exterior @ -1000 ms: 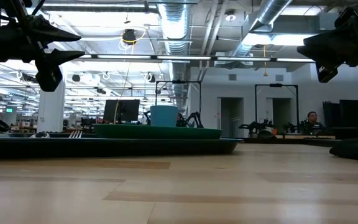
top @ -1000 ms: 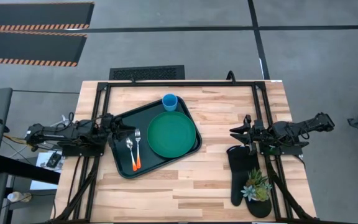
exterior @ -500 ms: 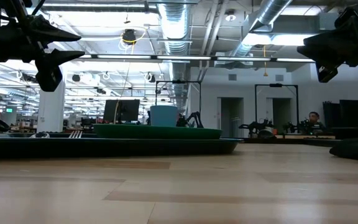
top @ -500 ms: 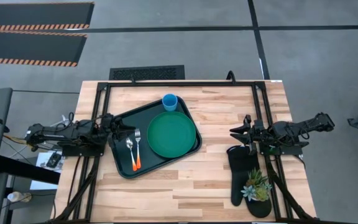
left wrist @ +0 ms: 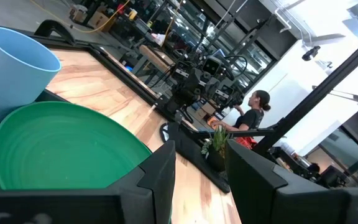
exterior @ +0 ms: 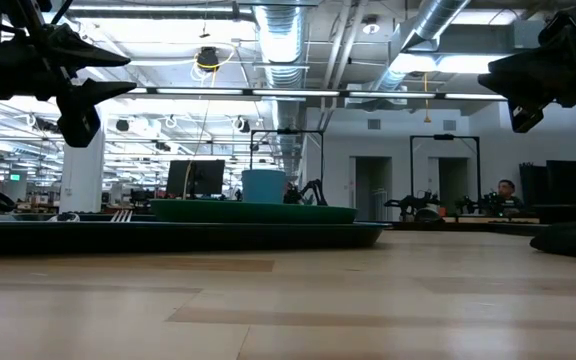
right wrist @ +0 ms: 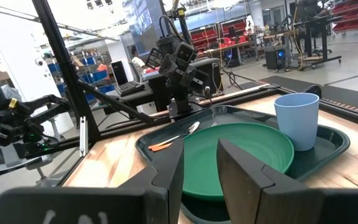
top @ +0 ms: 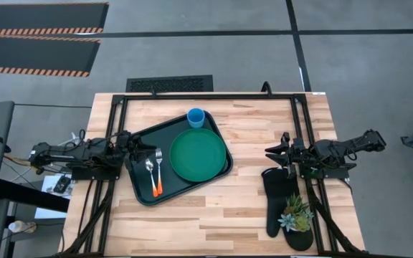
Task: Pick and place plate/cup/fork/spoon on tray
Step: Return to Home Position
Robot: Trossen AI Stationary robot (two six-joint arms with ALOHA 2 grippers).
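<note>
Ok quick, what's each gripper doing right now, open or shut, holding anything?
Left gripper: open, holding nothing.
Right gripper: open, holding nothing.

Pale planked wood tabletop [top: 264, 129], matt; smooth plastic plate [top: 198, 154] and cup [top: 196, 117]; the tray [top: 172, 185] looks slightly glossy, perhaps plastic.

The plate [top: 198, 154], cup [top: 196, 117], fork [top: 158, 170] and spoon [top: 149, 166] are all sitting on the tray [top: 174, 188], with the left gripper [top: 136, 149] and right gripper [top: 272, 153] hovering either side.

overhead, table-level, wrist views (facing inward) share the tray [top: 178, 183].
</note>
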